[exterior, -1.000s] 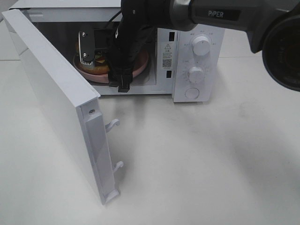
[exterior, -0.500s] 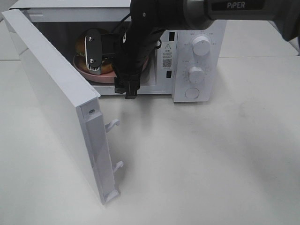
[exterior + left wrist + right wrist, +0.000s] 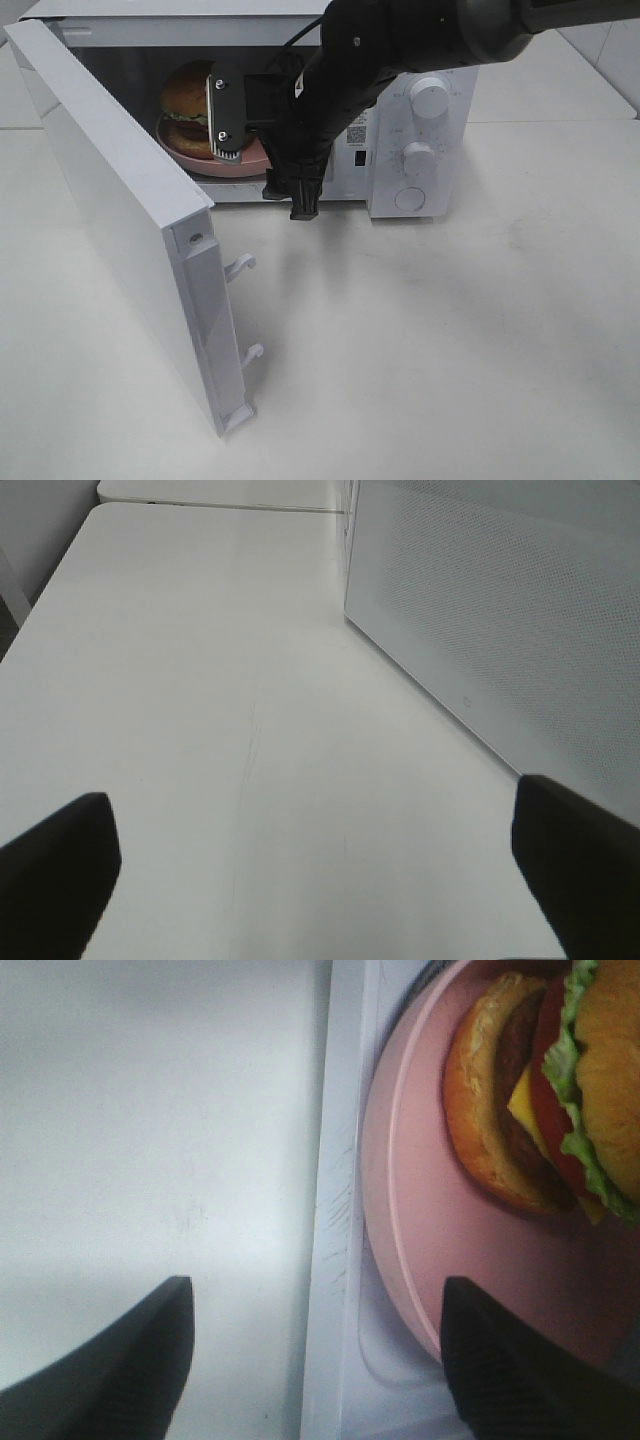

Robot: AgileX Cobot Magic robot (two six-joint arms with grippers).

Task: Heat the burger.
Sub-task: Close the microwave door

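Counter point(image 3: 450, 350) up front is bare white, w/ the microwave door point(image 3: 120, 200) standing wide open toward us. Behind it we see the right end effector point(image 3: 312, 1295) at the oven mouth, jaws apart & gripping nothing: one finger over the counter, the other over the pink plate point(image 3: 420, 1210). Further in, the burger point(image 3: 188, 92) sits on that plate inside the microwave point(image 3: 450, 130). Left end effector point(image 3: 310, 810) hangs spread & empty over the counter, beside a perforated white panel point(image 3: 500, 620).
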